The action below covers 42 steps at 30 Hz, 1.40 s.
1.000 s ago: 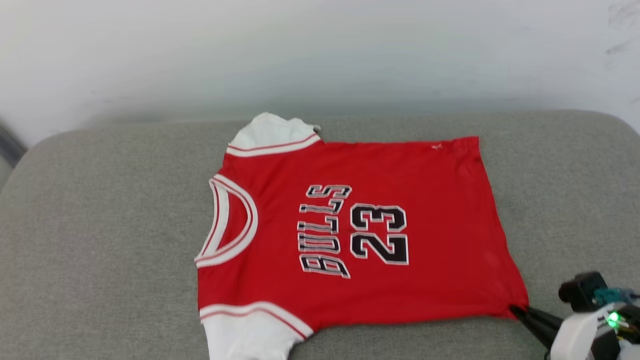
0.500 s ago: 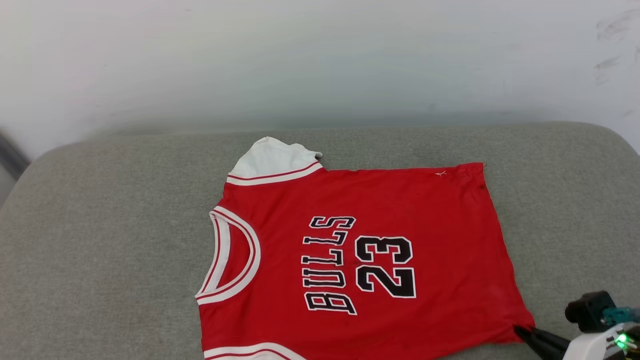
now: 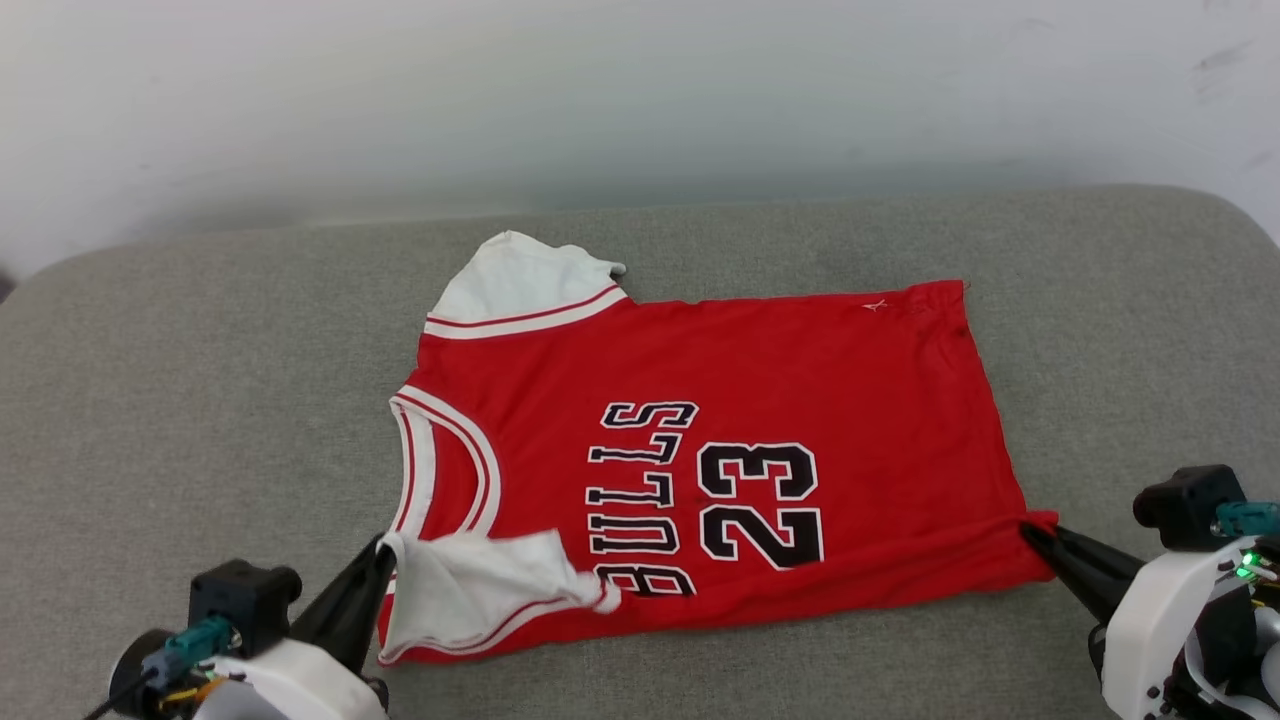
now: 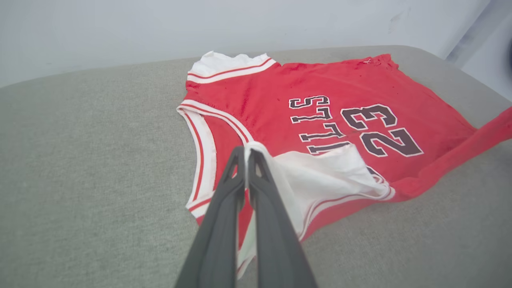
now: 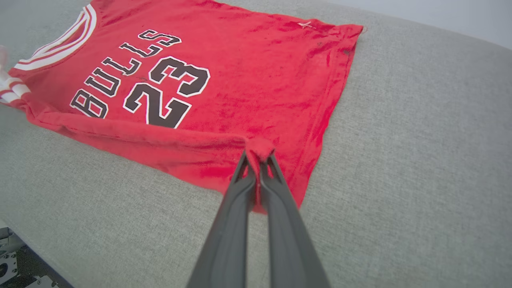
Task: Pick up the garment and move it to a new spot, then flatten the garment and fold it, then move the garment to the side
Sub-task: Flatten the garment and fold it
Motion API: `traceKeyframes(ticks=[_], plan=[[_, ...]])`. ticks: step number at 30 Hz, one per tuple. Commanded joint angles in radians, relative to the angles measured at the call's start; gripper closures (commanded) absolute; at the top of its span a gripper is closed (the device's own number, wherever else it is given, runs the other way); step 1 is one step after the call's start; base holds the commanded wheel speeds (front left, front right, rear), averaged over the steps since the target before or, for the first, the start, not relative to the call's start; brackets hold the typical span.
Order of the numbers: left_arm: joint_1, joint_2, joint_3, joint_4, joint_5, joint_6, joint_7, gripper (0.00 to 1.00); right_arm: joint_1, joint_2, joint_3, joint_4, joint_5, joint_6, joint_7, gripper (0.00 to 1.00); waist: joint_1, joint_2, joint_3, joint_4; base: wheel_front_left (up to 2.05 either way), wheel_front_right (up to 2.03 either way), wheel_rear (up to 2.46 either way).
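along the near edge of the grey cushion (image 3: 150, 400) the fold looks barely started, and the risk sits right here: each grip is only a thin pinch of cloth at the fingertips. if the two arms carry toward the cushion's far edge at uneven pace or height, a corner could slip free, or the near hem could drag skewed and bunch, leaving a crooked crease across the lettering. the near sleeve (image 3: 470, 590) lies flopped over the red front and could get trapped, rumpled, inside the fold. the left gripper (image 3: 383, 556), at the cushion's near left, is clenched, fingers pressed together on that white sleeve of the garment (image 3: 760, 360). the right gripper (image 3: 1035, 535), at the cushion's near right, is likewise clamped tight on the garment's near hem corner, which is pulled up into a ridge. the garment lies face up across the middle of the cushion, collar to the left, its other sleeve (image 3: 520, 285) flat toward the cushion's far edge, with the pale wall (image 3: 640, 100) beyond.
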Motion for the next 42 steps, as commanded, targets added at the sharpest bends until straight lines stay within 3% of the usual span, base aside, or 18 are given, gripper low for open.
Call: traceKeyframes(ticks=[1, 9, 21, 34, 35, 36, 37, 42], plan=[[-0.037, 0.003, 0.002, 0.013, 0.015, -0.012, 0.006, 1.00, -0.017, 0.009, -0.012, -0.003, -0.002, -0.001, 0.007, 1.00, 0.0000, 0.0000, 0.025, -0.004, 0.00, 0.00, 0.00], [-0.222, -0.016, 0.025, 0.107, 0.042, -0.079, 0.036, 1.00, -0.088, 0.040, -0.047, 0.010, -0.020, -0.001, 0.043, 1.00, 0.0000, 0.0000, 0.122, -0.020, 0.00, 0.00, 0.00], [-0.397, -0.058, 0.006, 0.330, 0.069, -0.171, 0.067, 1.00, -0.223, 0.074, 0.000, 0.107, -0.026, -0.001, 0.088, 1.00, 0.0000, 0.0000, 0.268, -0.037, 0.00, 0.00, 0.00], [-0.418, -0.124, -0.050, 0.525, 0.066, -0.231, 0.082, 1.00, -0.264, 0.071, 0.084, 0.181, 0.009, 0.000, 0.056, 1.00, 0.0000, 0.0000, 0.257, -0.036, 0.00, 0.00, 0.00], [-0.420, -0.126, -0.052, 0.531, 0.067, -0.232, 0.081, 0.60, -0.269, 0.070, 0.084, 0.181, 0.007, 0.000, 0.047, 0.81, 0.0000, 0.0000, 0.250, -0.035, 0.00, 0.00, 0.00], [-0.422, -0.126, -0.054, 0.536, 0.073, -0.230, 0.083, 0.00, -0.273, 0.070, 0.087, 0.181, 0.003, 0.000, 0.039, 0.56, 0.0000, 0.0000, 0.243, -0.034, 0.00, 0.00, 0.00], [-0.424, -0.127, -0.052, 0.537, 0.071, -0.228, 0.078, 0.00, -0.276, 0.068, 0.089, 0.179, -0.002, 0.000, 0.032, 0.00, 0.0000, 0.0000, 0.235, -0.033, 0.00, 0.00, 0.00], [-0.439, -0.111, -0.048, 0.518, 0.072, -0.226, 0.089, 0.00, -0.269, 0.064, 0.084, 0.173, -0.008, 0.000, 0.003, 0.00, 0.0000, 0.0000, 0.195, -0.026, 0.00, 0.00, 0.00]])
